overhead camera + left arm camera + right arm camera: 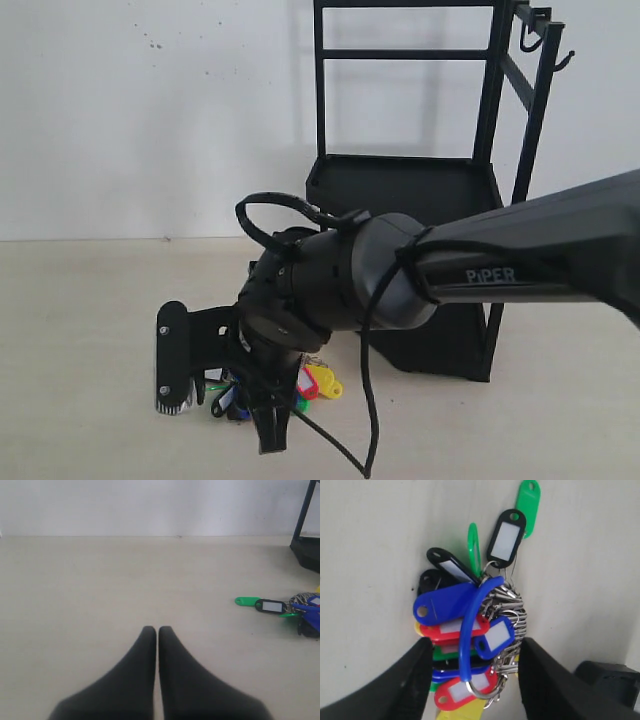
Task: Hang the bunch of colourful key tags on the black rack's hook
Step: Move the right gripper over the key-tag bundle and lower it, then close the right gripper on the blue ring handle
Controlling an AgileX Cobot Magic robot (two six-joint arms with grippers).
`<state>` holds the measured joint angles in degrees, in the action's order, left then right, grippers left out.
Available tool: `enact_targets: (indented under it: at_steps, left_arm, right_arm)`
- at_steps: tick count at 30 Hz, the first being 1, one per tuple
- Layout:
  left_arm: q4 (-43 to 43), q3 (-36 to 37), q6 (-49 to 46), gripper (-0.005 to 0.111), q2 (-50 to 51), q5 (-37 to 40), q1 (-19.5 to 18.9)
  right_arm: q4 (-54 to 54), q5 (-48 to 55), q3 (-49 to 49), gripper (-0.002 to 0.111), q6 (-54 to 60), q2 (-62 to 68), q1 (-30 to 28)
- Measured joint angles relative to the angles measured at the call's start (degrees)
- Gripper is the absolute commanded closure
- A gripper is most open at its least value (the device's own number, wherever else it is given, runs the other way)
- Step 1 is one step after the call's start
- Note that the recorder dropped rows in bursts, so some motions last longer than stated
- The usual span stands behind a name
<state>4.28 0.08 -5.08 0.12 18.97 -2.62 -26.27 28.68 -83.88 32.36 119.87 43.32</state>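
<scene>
- Your right gripper (475, 647) is half open, one finger (402, 690) on each side of the colourful key tag bunch (470, 630)
- Neither finger has closed on the tags, and the wrist view does not settle whether the pads brush the outer tags
- The bunch lies on the pale table (80, 330), not lifted, just in front of the foot of the black rack (490, 100)
- In the exterior view your right arm (500, 270) reaches across the middle and hides most of the bunch, so only some of the tags peek out beneath the wrist
- From the right wrist you see the blue sleeve (470, 625) arching over red and blue tags, with a green tag (527, 502) and a black tag (506, 532) splayed outward
- Your left gripper (157, 630) has its fingers pressed together with nothing between them, held up over bare table, well apart from the bunch (300, 607)
- The hook (562, 64) juts from the rack's upper right upright, carrying nothing, high above the bunch
</scene>
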Motion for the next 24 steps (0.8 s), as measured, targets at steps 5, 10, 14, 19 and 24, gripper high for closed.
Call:
enact_targets:
  at_steps: [5, 10, 14, 19, 24]
  left_arm:
    - [0.00, 0.00, 0.00, 0.102, 0.00, 0.00, 0.00]
    - [0.00, 0.00, 0.00, 0.102, 0.00, 0.00, 0.00]
    - [0.00, 0.00, 0.00, 0.102, 0.00, 0.00, 0.00]
    - [0.00, 0.00, 0.00, 0.102, 0.00, 0.00, 0.00]
    - [0.00, 0.00, 0.00, 0.102, 0.00, 0.00, 0.00]
  right_arm:
    - [-0.78, -1.23, -1.64, 0.058, -1.01, 2.24, 0.00]
    - [-1.57, -1.27, -4.90, 0.058, -4.50, 5.40, 0.00]
    - [-1.71, -0.59, -5.68, 0.072, -4.72, 6.87, 0.00]
    - [-1.71, -0.09, -5.73, 0.108, -4.84, 7.11, 0.00]
    - [-1.71, 0.02, -5.82, 0.108, -5.37, 7.14, 0.00]
